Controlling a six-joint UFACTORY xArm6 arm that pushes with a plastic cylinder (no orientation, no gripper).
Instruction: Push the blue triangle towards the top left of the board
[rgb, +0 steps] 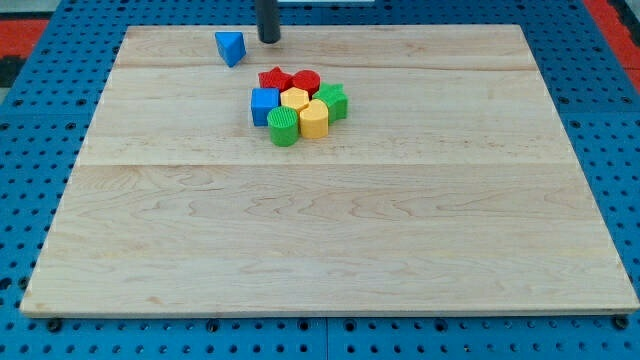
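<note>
Blue triangle (230, 47) sits near top edge of board (330, 240), upper left of frame, pointed end aimed toward view's bottom right. My tip (270, 40) planted just right of it, small gap, not touching. Bare rod, no jaws, holds nothing. Below right, tight cluster: red star (274, 79), red cylinder (306, 82), blue cube (264, 105), two yellow blocks (295, 99) (314, 119), green star (334, 100), green cylinder (284, 127).

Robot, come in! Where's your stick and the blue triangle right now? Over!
My tip just right of blue triangle, small gap. Triangle near board top edge. Nothing blocking leftward.
</note>
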